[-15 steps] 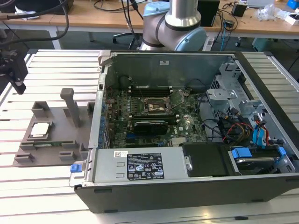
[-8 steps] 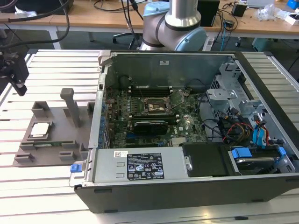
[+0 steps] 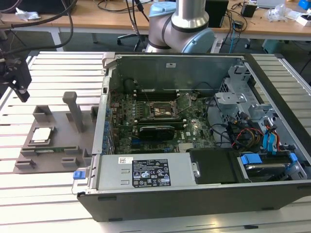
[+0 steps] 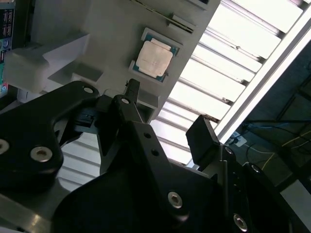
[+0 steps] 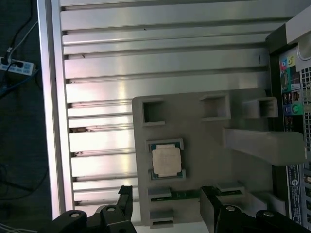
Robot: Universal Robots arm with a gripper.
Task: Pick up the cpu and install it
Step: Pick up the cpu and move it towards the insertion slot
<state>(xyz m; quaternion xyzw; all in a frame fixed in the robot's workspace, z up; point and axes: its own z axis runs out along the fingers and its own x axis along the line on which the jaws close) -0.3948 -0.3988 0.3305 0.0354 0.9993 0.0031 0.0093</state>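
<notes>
1. I see the cpu (image 5: 166, 161) lid as dull, silvery metal.
2. The fixture plate (image 5: 209, 138) looks matt grey plastic.
3. The surface (image 5: 146, 63) is ribbed, glossy metal.
4. The end effector (image 5: 166, 196) is matt black, with shiny screws.

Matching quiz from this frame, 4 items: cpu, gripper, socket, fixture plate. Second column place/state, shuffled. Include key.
Things:
1. cpu
2. gripper
3. socket
4. fixture plate

Places or states:
A. on the motherboard inside the open computer case
B. grey, lying on the slatted table beside the case
C. open, empty, above the plate
D. flat in a recess of the plate

Pairs: 1-D, 2-C, 3-A, 4-B
</notes>
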